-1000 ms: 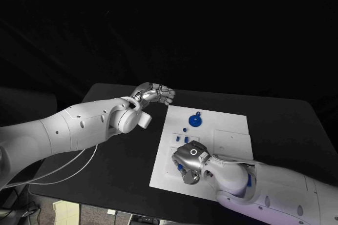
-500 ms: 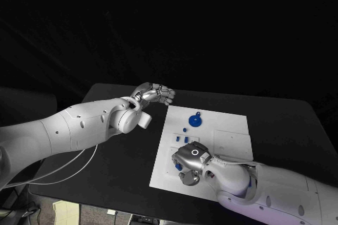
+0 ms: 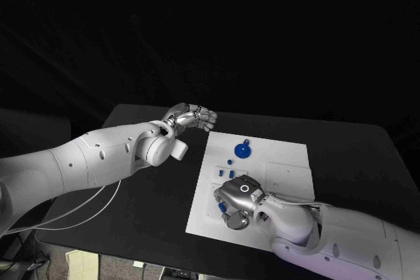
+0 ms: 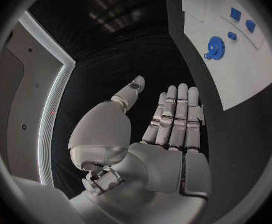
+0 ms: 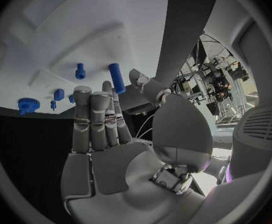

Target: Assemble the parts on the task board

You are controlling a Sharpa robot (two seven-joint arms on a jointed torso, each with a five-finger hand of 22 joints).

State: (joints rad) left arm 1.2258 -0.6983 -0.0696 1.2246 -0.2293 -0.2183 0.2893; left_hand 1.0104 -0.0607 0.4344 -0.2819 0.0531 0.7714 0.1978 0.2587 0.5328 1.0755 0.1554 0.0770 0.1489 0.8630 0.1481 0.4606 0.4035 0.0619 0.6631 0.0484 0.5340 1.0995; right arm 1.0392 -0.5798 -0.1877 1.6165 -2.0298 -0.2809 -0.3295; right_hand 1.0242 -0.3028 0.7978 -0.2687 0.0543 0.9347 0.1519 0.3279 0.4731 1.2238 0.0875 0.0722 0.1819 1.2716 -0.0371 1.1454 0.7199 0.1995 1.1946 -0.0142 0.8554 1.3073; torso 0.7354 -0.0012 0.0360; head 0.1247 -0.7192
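The right hand [image 3: 237, 201] hovers over the task board's [image 3: 284, 231] near half, fingers straight and side by side, holding a blue peg [image 5: 116, 77] at its fingertips. At twelve o'clock lies the blue gear [image 3: 243, 149]. At eleven o'clock, off the board's far corner, the left hand [image 3: 192, 117] hangs empty, fingers together.

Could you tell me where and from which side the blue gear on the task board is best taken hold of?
Grip the blue gear by its toothed rim, coming straight down from above. It appears to lie flat on the task board, so only the rim and a small tab at its far edge offer purchase. The bare board around it probably leaves room for fingers.
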